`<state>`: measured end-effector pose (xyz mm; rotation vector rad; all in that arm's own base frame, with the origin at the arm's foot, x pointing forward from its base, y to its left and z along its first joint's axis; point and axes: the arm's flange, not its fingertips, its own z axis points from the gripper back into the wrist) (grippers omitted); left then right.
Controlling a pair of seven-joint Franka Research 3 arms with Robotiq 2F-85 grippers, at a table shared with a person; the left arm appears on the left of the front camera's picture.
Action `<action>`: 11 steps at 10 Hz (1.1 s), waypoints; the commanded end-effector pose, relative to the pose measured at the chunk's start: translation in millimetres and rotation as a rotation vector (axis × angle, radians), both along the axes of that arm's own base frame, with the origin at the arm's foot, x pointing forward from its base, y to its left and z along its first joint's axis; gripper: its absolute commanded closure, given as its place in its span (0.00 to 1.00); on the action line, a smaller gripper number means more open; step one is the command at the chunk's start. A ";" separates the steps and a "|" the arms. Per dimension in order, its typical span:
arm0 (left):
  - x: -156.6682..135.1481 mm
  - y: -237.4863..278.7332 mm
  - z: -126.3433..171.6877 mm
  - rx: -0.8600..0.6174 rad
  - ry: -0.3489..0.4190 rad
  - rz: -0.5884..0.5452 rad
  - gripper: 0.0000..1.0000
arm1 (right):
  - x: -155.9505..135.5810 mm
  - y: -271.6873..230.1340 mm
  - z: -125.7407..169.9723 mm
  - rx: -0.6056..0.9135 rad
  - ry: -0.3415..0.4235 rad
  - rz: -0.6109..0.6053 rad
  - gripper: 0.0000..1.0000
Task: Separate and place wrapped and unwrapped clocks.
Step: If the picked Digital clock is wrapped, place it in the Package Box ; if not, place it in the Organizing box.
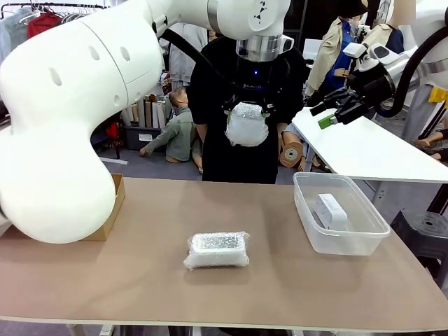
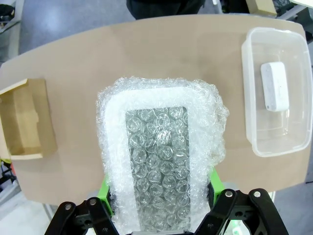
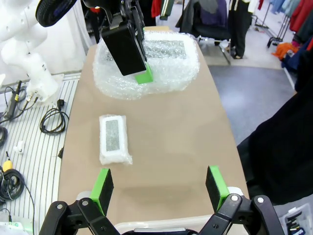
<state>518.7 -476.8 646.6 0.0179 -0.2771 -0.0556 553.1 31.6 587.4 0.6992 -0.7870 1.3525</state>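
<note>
Now, at your far left an open cardboard box [image 1: 112,210] sits at the left end of the worktop [image 1: 140,294], partly behind the left arm. Next along, your left claw [image 2: 160,193] hangs high over the middle of the worktop, its green pads pinching the held bundle [image 2: 161,147] from both sides. In the front view that bundle is just a lumpy white mass of bubble wrap against the person's [image 1: 231,161] dark top. The left wrist view looks straight onto it and lets you see a rounded white frame around a dark grey face through the wrap.

Below it, the lying bundle [image 1: 217,250] rests flat on the worktop near the middle, well apart from the box. It looks silvery and low from the front. The right wrist view shows it from above with the same white border and grey face.

To the right stands a clear plastic bin [image 1: 308,231] with the bare clock [image 1: 330,210] inside, smooth, white and rounded. The left wrist view shows it lying flat on the bin floor.

At your far right the right claw [image 3: 159,188] is raised higher than the bin. Its own view shows the pads spread wide with nothing between them.
</note>
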 end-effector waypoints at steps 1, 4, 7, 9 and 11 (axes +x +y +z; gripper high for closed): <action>-1.4 1.4 3.9 -0.006 -0.001 0.002 1.00 | -1.5 -0.2 0.7 0.001 -0.015 0.005 0.00; -6.5 5.0 -5.6 0.084 0.089 -0.015 1.00 | -1.5 -0.2 0.7 0.001 -0.015 0.005 0.00; -28.9 42.0 4.8 0.081 0.075 -0.172 1.00 | -1.5 -0.2 0.7 0.001 -0.015 0.005 0.00; -41.9 60.3 7.2 0.117 0.070 -0.263 1.00 | -1.5 -0.2 0.7 0.001 -0.015 0.005 0.00; -44.9 81.6 14.0 0.121 0.082 -0.258 1.00 | -1.5 -0.2 0.7 0.001 -0.015 0.005 0.00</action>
